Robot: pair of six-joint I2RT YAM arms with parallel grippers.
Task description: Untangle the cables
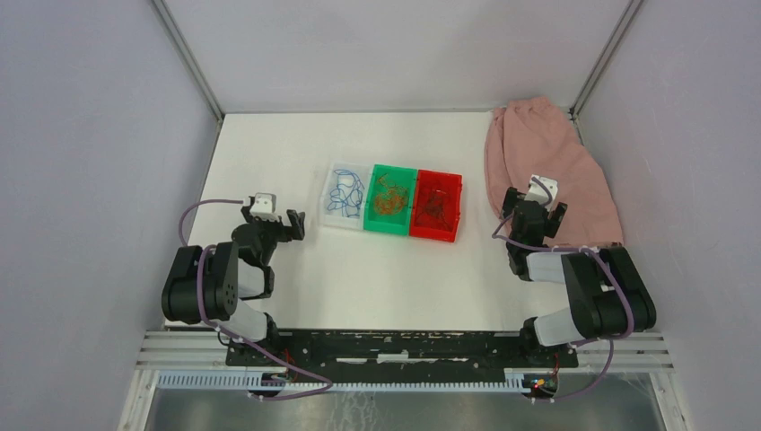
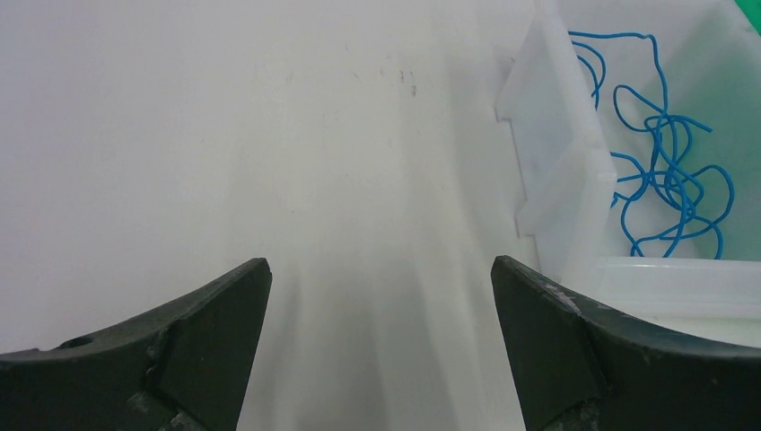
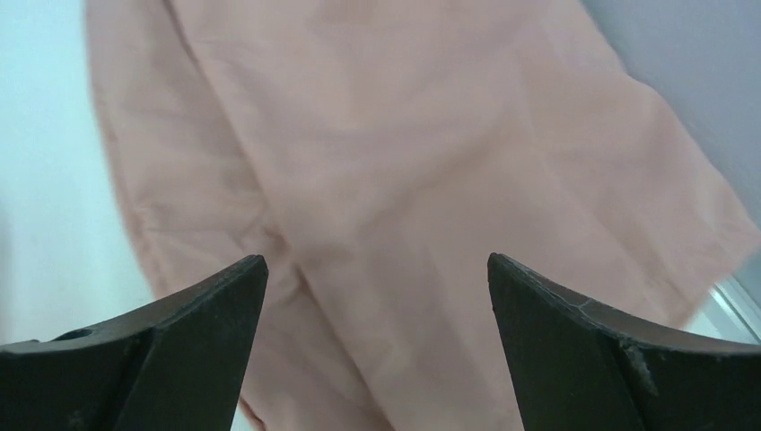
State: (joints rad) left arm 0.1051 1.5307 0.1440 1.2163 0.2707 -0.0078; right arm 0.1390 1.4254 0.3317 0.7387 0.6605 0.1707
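Three bins stand side by side mid-table. The white bin holds the blue cable, the green bin holds the orange-red cable, and the red bin holds the dark cable. My left gripper is open and empty, just left of the white bin. In the left wrist view the blue cable lies in the white bin, right of my open gripper. My right gripper is open and empty over the pink cloth's edge; it is also open in the right wrist view.
A pink cloth lies crumpled at the back right corner, filling the right wrist view. Grey walls close in the white table on three sides. A black rail runs along the near edge.
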